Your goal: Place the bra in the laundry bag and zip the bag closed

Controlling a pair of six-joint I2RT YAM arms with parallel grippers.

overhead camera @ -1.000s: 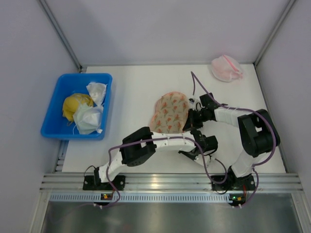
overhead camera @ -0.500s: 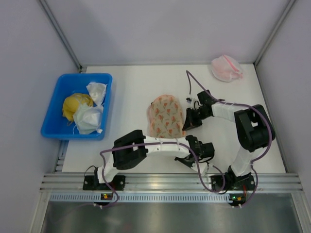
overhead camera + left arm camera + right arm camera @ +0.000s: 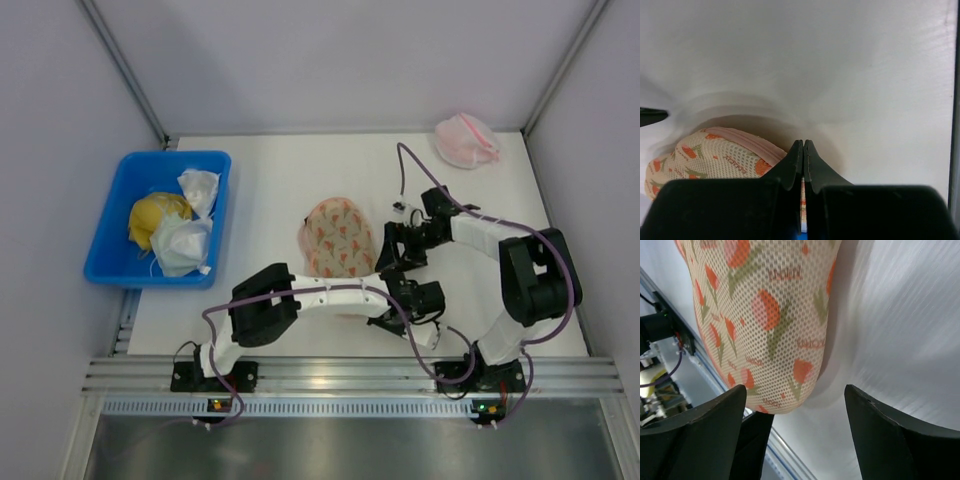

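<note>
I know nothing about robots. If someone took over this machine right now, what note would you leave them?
Left pincer: shut, tips at the laundry bag's zipper edge; unclear whether it pinches it.
Right pincer: open, empty, beside the bag.
The bag lies on the table.
Bra: visible in no view; possibly inside.
Done: cannot confirm.
Left to do: verify the bra is inside and the zip fully closed.

Blue bin point(image 3: 140, 175) left of frame: yellow cloth lump point(image 3: 155, 217), white cloth bundles point(image 3: 185, 245) inside. Pink-white mesh bundle point(image 3: 466, 140) upper right, on white table point(image 3: 270, 180).
</note>
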